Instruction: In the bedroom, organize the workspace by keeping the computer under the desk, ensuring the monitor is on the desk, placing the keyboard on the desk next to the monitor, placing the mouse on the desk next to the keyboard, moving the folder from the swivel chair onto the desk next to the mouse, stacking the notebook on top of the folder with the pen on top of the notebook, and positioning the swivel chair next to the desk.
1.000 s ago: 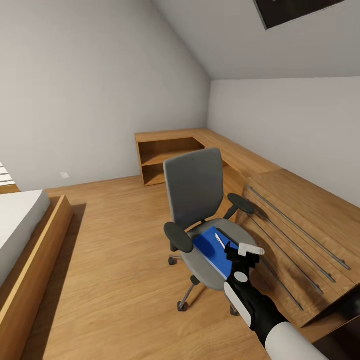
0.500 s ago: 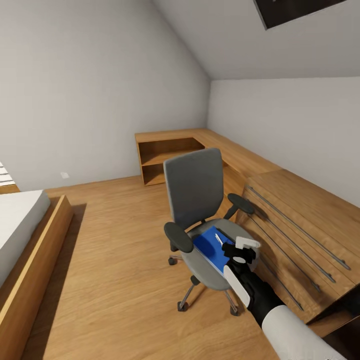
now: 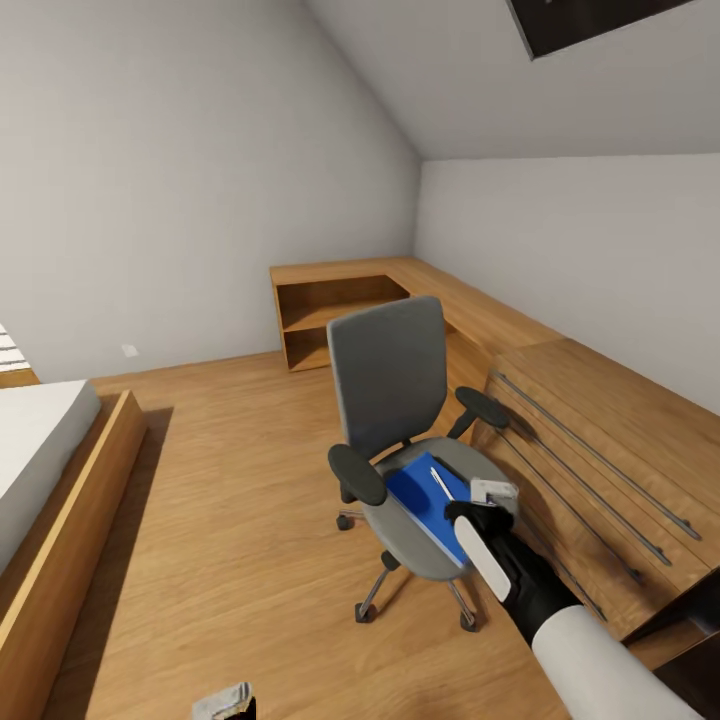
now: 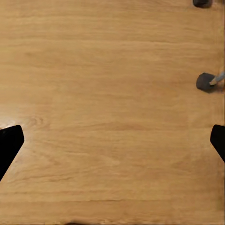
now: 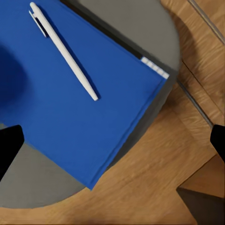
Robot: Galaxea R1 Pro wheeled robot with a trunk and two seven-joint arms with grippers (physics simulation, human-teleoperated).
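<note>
Folder pickup: your right tool (image 3: pixel 492 497), fingers apart, hangs over the flat bright blue folder (image 5: pixel 70 93) bearing a white pen (image 5: pixel 63 49); lower it onto the folder's edge.

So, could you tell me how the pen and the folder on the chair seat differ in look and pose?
The pen is white, thin and rod-shaped; the folder is bright blue, flat, rectangular and far larger. The pen lies on top of the folder, slanted across its cover, while the folder rests directly on the grey seat of the swivel chair, one corner overhanging the seat edge. Both lie flat, and neither is gripped; the right gripper hovers above them.
</note>
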